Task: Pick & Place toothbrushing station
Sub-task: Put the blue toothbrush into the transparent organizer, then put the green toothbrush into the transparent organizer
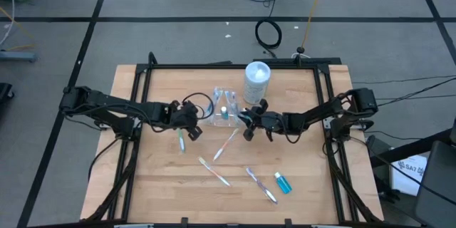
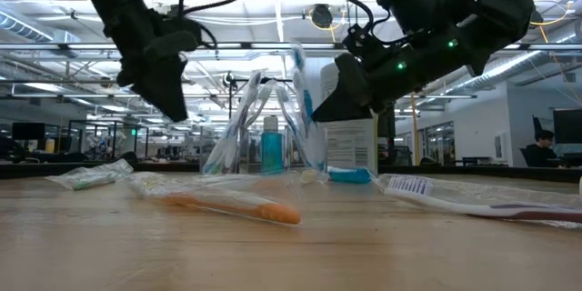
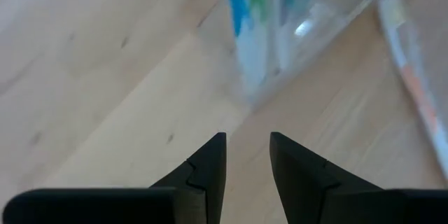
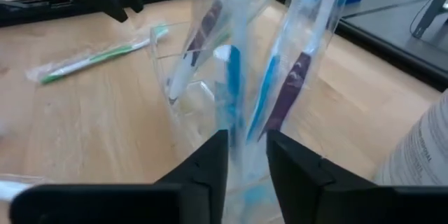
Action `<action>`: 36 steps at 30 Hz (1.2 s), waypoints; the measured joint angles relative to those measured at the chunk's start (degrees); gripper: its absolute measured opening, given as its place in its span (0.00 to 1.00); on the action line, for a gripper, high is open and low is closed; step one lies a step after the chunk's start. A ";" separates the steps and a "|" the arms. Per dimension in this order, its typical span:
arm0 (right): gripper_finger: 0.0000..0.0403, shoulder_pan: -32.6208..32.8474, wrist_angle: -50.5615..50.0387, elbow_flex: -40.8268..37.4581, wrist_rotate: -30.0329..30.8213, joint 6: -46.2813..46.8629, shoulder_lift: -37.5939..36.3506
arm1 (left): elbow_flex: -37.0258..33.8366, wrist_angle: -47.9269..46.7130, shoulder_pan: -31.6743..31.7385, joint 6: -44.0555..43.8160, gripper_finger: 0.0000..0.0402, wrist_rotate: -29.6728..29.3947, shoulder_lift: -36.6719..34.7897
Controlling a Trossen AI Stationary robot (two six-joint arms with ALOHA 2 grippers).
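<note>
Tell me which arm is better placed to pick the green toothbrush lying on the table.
Left, probably. The left gripper hangs open just beside the green toothbrush, while the right gripper is across the clear cup.

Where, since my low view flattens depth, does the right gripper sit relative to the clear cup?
Observer: From above, the right gripper sits right beside the clear cup, on the right arm's side.
Operator: Is it holding anything?
Observer: Its wrist view shows its fingers on either side of a wrapped toothbrush standing in the cup, not visibly clamped.
Operator: And the left gripper?
Observer: The left gripper is on the cup's opposite side, open, with nothing between its fingers.
</note>
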 joint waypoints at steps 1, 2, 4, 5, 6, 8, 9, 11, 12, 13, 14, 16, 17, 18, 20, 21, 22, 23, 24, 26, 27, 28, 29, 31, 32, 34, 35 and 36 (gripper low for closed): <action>0.26 -0.02 0.06 0.00 0.06 -0.67 -0.20 | 0.00 -1.27 -0.01 -1.46 0.29 0.22 0.00; 0.28 -0.04 0.20 0.00 0.18 -1.42 -0.49 | 0.00 -2.49 -0.02 -3.50 0.29 0.20 0.00; 0.31 -0.25 0.27 0.00 0.21 -2.81 -1.98 | 0.00 -4.95 -0.18 -7.56 0.29 -0.76 0.00; 0.32 -0.36 0.52 0.00 0.19 -3.32 -2.91 | 0.00 -6.45 -0.43 -9.42 0.29 -1.57 -0.21; 0.34 -0.53 0.77 0.00 0.24 -3.66 -3.95 | 0.00 -8.34 -0.74 -11.17 0.29 -2.44 -0.77; 0.35 -0.83 0.17 0.00 0.24 -4.81 -6.53 | 0.01 -11.70 -1.48 -15.13 0.29 -3.37 -1.77; 0.36 -1.04 0.27 0.00 0.22 -5.20 -7.84 | 0.02 -13.12 -1.81 -17.15 0.29 -3.57 -1.84; 0.37 -1.11 0.35 0.00 0.11 -6.03 -10.56 | -0.02 -15.77 -2.51 -21.34 0.29 -3.70 -1.77; 0.38 -1.09 0.38 0.00 0.12 -6.44 -11.86 | -0.02 -16.84 -2.88 -23.55 0.29 -4.11 -1.85; 0.38 -1.09 0.38 0.00 0.08 -6.97 -13.06 | -0.02 -17.75 -3.14 -25.37 0.29 -4.38 -1.97; 0.38 -1.09 0.28 0.00 0.04 -7.67 -14.28 | -0.09 -18.25 -3.43 -27.02 0.29 -4.42 -1.95; 0.39 -1.09 0.47 0.00 0.04 -9.14 -16.61 | -0.88 -18.15 -4.07 -29.13 0.29 -4.38 -1.85; 0.39 -1.09 0.42 0.00 0.06 -9.84 -17.72 | -1.22 -17.93 -4.38 -30.45 0.29 -4.38 -1.71; 0.39 -1.09 0.26 0.00 0.04 -10.45 -18.81 | -1.56 -17.81 -4.68 -31.96 0.29 -4.38 -1.44; 0.39 -1.03 0.47 0.00 0.04 -10.72 -20.18 | -2.52 -17.70 -5.16 -35.34 0.29 -4.14 -1.25; 0.39 -0.91 0.36 0.00 0.06 -10.73 -20.69 | -2.98 -17.73 -5.35 -37.10 0.29 -4.12 -1.25; 0.39 -0.71 0.01 -0.07 0.04 -10.76 -21.14 | -3.51 -17.69 -5.59 -39.09 0.29 -4.14 -1.29; 0.39 -0.63 -0.14 -0.28 0.00 -10.78 -21.47 | -4.01 -17.64 -5.75 -41.11 0.29 -4.12 -1.29; 0.39 -0.59 -0.15 -0.40 -0.03 -10.80 -21.58 | -4.58 -17.64 -5.97 -42.84 0.29 -4.10 -1.29; 0.39 -0.61 -0.12 -0.63 -0.10 -11.02 -21.56 | -5.43 -17.52 -6.13 -45.79 0.29 -3.55 -1.29; 0.39 -0.71 -0.40 -0.76 -0.05 -11.79 -21.52 | -5.85 -17.14 -6.23 -47.14 0.29 -3.21 -1.29; 0.39 -0.93 -0.47 -0.76 -0.02 -13.10 -21.47 | -6.34 -16.54 -6.26 -48.58 0.29 -2.80 -1.29; 0.39 -1.15 -0.26 -0.76 -0.05 -14.56 -21.48 | -6.82 -16.02 -6.27 -50.07 0.29 -2.65 -1.29; 0.39 -1.63 0.26 -0.76 -0.03 -17.11 -21.56 | -8.03 -14.68 -6.27 -52.65 0.29 -2.65 -1.31; 0.39 -1.92 0.61 -0.76 -0.02 -17.86 -21.55 | -8.81 -13.55 -6.27 -53.14 0.29 -2.65 -1.29; 0.39 -2.36 2.00 -0.76 -0.02 -18.25 -21.49 | -10.20 -11.06 -6.26 -53.52 0.29 -2.86 -1.29; 0.39 -2.62 2.97 -0.76 0.00 -18.29 -21.51 | -10.93 -9.73 -6.25 -53.58 0.29 -2.94 -1.29; 0.39 -2.89 3.86 -0.76 -0.02 -18.29 -21.55 | -11.69 -8.51 -6.25 -53.79 0.29 -2.95 -1.29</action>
